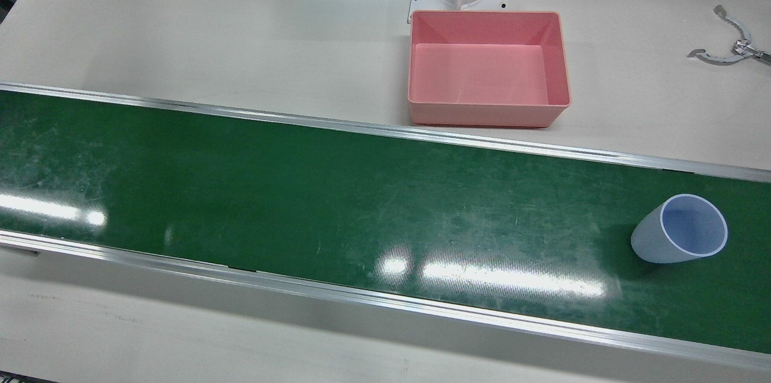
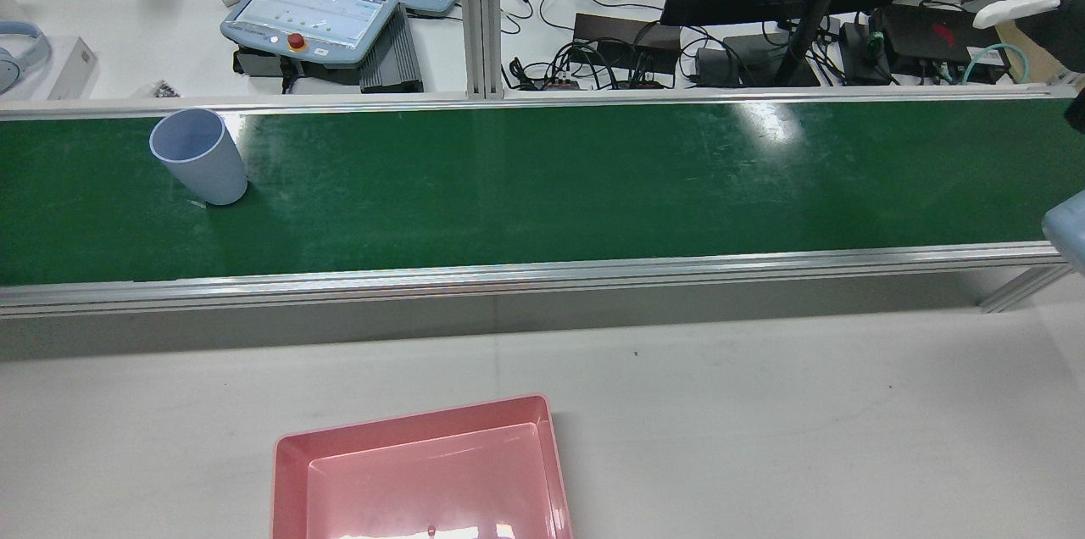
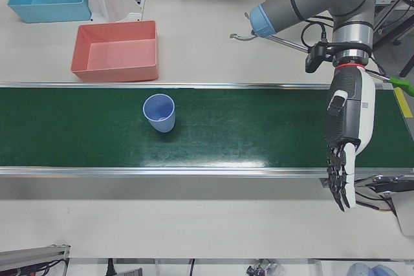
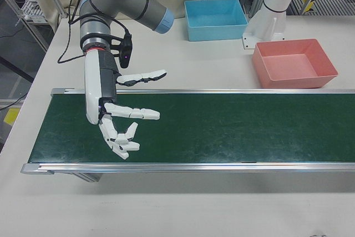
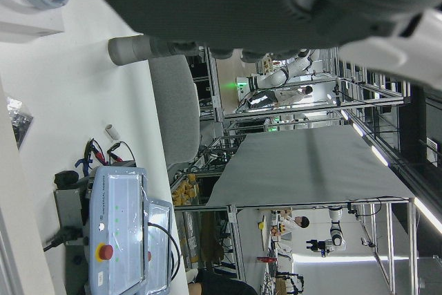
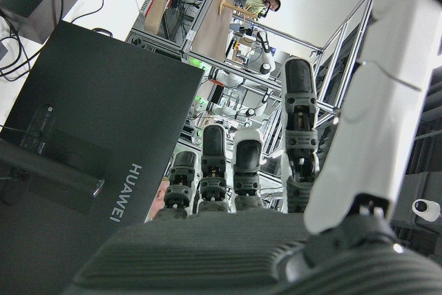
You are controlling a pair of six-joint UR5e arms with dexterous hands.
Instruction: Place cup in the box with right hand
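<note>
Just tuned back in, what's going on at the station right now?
Nothing is being held yet. The pale blue plastic cup stands upright on the green conveyor belt, on the robot's left half of the table. The right hand hangs open over the belt's opposite end, far from the cup. The left hand hangs open, fingers pointing nearly sideways, over the belt's near edge. The pink rectangular plastic box sits empty on the white table beside the belt.

bright overhead light | glare on belt [image 1: 512, 280] (streaky) | sharp focus
</note>
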